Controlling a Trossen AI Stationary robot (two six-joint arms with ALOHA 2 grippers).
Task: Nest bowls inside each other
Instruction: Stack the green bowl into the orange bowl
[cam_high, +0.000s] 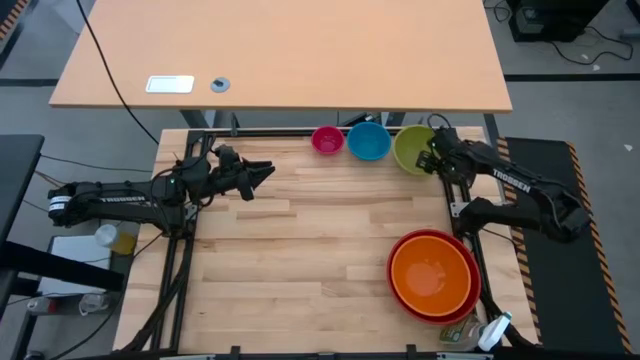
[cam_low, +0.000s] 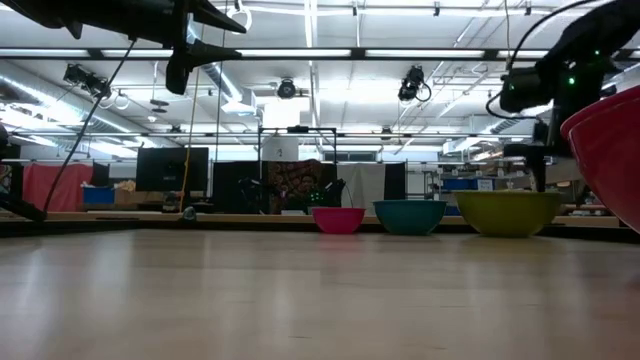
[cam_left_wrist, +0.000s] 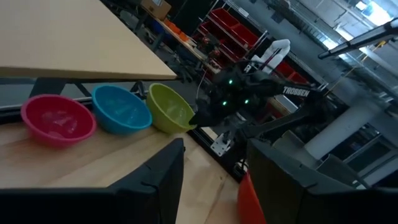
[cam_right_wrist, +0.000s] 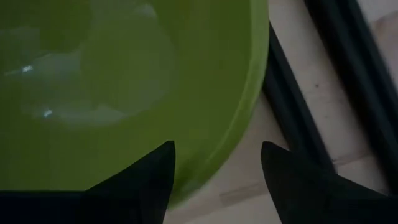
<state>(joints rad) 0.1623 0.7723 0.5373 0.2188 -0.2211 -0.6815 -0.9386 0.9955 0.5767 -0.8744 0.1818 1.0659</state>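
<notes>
Three bowls stand in a row at the table's far edge: magenta pink (cam_high: 327, 140), blue (cam_high: 368, 141) and lime green (cam_high: 412, 150). Near the right front, the orange bowl (cam_high: 432, 273) sits inside the red bowl (cam_high: 400, 292). My right gripper (cam_right_wrist: 217, 168) is open and points down over the lime green bowl's right rim (cam_right_wrist: 252, 106), with one finger above the bowl's inside and the other above the table outside it. My left gripper (cam_high: 265, 175) is open and level at the far left, clear of all bowls.
A black frame rail (cam_right_wrist: 292, 112) runs close beside the lime green bowl at the table's right edge. A light desk (cam_high: 280, 60) stands beyond the far edge. A bottle (cam_high: 480, 335) lies at the near right corner. Bare wood (cam_high: 300, 260) spans the middle.
</notes>
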